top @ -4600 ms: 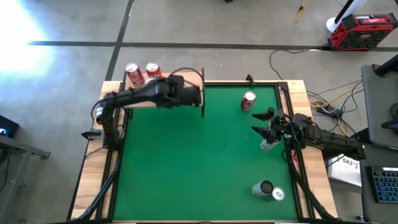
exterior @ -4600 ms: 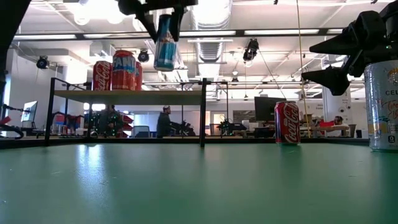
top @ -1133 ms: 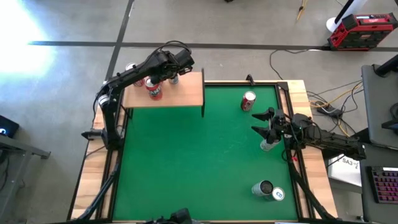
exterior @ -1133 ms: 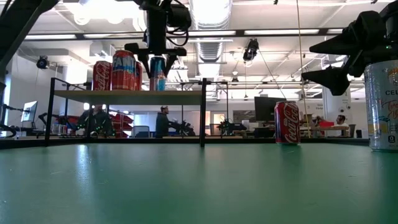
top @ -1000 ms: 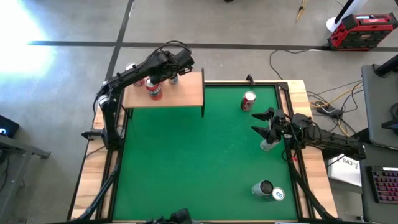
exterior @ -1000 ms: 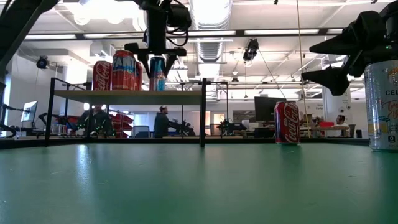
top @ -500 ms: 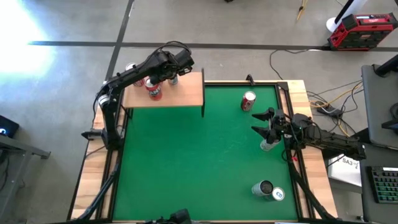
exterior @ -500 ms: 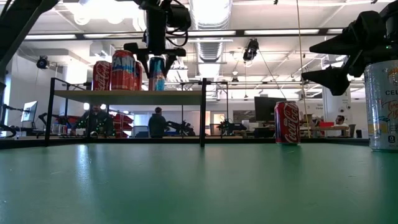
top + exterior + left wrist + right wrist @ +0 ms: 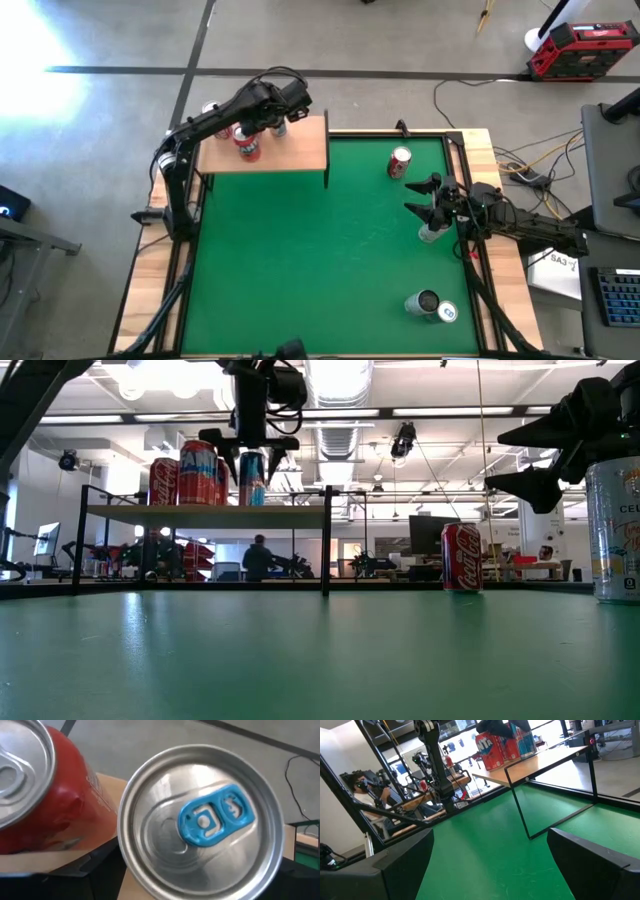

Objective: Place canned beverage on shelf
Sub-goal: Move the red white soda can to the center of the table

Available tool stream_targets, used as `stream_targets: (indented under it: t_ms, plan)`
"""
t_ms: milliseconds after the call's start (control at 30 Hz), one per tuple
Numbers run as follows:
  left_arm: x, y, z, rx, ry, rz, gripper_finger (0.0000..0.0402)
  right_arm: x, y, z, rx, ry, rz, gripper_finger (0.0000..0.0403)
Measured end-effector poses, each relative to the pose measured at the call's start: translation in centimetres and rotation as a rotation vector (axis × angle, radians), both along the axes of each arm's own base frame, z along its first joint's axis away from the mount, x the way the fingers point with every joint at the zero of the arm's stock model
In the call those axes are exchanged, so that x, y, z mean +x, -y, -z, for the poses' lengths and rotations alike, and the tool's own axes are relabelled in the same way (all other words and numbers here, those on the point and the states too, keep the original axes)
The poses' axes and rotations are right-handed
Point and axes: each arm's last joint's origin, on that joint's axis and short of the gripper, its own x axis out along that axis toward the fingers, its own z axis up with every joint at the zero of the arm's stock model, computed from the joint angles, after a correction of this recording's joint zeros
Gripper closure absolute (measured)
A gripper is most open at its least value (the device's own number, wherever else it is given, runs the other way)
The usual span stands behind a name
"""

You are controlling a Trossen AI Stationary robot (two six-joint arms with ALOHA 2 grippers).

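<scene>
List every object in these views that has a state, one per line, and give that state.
Blue can: upright on the shelf, tab sealed.
Three red cans: upright on the shelf.
Red can on mat: upright.
Silver can: upright on the mat.
Left gripper: over the blue can.
Right gripper: open, empty, beside the silver can.

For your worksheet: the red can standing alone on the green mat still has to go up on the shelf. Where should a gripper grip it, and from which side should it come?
Grip the red can around the middle of its round wall, coming down from above. It stands upright on the green mat with open space all round it, so either side suits. The right gripper is nearest, open, beside it.
</scene>
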Motion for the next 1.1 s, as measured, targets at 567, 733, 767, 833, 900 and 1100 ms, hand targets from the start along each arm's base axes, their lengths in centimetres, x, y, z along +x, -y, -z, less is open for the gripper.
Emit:
stream_targets:
  t_ms: [567, 733, 767, 833, 900, 1100]
  plan:
    - [-0.2, 3.6, -5.0, -0.066, 0.072, 0.096, 0.0103, 0.0, 0.0, 0.0, 0.0, 0.0, 0.0, 0.0021]
    - [0.0, 5.7, -6.7, -0.063, 0.101, 0.162, 0.0103, 0.0, 0.0, 0.0, 0.0, 0.0, 0.0, 0.0021]
    - [0.2, 6.2, -7.0, -0.057, 0.107, 0.181, 0.0103, 0.0, 0.0, 0.0, 0.0, 0.0, 0.0, 0.0021]
    - [0.5, 7.1, -7.5, -0.044, 0.116, 0.221, 0.0103, 0.0, 0.0, 0.0, 0.0, 0.0, 0.0, 0.0021]
    - [0.9, 8.2, -7.7, -0.03, 0.111, 0.255, 0.0103, 0.0, 0.0, 0.0, 0.0, 0.0, 0.0, 0.0021]
    - [2.5, 11.3, -7.0, -0.014, 0.102, 0.351, 0.0103, 0.0, 0.0, 0.0, 0.0, 0.0, 0.0, 0.0021]
